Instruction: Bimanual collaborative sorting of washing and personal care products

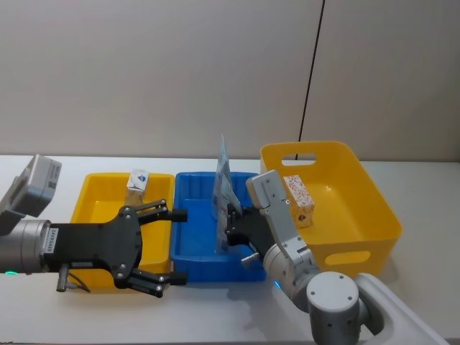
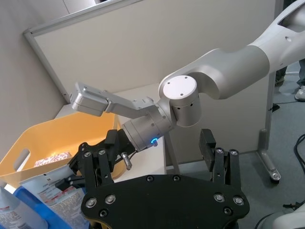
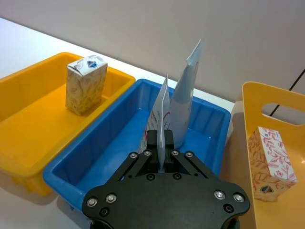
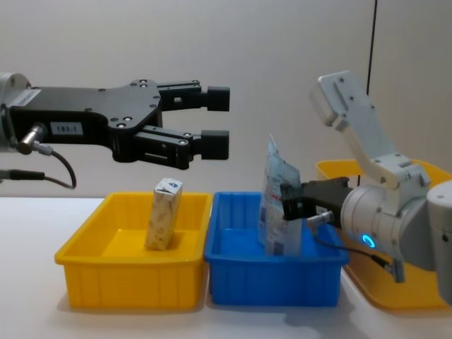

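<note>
Over the blue tray [image 4: 275, 279] at the middle of the white counter [image 1: 431, 172], the right hand [image 4: 288, 201] grips a pale-blue-and-white squeeze tube [image 4: 277, 205] between its closed fingers, holding it upright with its lower end down inside the tray. In the right wrist view, that tube [image 3: 160, 121] stands pinched at the hand's [image 3: 163, 153] fingertips, and a second tube [image 3: 185, 98] rises just beyond it in the same tray [image 3: 119, 143], the two close together.

The left hand [image 4: 215, 116] hangs in the air above the small yellow tray [image 4: 134, 272], its black fingers spread apart and holding nothing. Below it, at the tray's far side, a small white box with a leaf print [image 4: 164, 212] stands upright.

Beside the right hand, on the side away from the left hand, a larger yellow bin [image 1: 359, 208] holds another leaf-printed box [image 1: 299, 200], which lies on its side on the bin's floor against its near-left wall. The blue tray sits between the two yellow containers, touching the small yellow tray along one side.
</note>
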Robot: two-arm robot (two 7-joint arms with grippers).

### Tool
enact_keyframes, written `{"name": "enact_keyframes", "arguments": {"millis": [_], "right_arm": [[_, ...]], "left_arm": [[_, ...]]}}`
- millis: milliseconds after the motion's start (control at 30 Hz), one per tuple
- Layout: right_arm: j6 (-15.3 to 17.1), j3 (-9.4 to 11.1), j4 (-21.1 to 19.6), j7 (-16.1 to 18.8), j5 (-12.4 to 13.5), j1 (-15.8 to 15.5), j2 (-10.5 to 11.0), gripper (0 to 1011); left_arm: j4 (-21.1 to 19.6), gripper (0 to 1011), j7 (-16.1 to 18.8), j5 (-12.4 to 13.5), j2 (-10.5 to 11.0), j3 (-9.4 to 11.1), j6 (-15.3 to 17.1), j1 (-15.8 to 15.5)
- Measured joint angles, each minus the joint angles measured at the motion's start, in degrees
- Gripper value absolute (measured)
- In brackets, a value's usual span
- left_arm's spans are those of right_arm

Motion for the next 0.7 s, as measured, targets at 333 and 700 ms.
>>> {"name": "enact_keyframes", "arguments": {"millis": [333, 700], "right_arm": [[0.61, 1.21, -3.62, -0.04, 0.14, -1.66, 1.0, 24], [0.69, 3.42, -10.22, 0.92, 1.22, -3.19, 2.5, 23]], "left_arm": [[0.0, 1001, 0.0, 0.0, 0.0, 0.0, 0.0, 0.0], [0.0, 1001, 0.0, 0.0, 0.0, 0.0, 0.0, 0.0]]}}
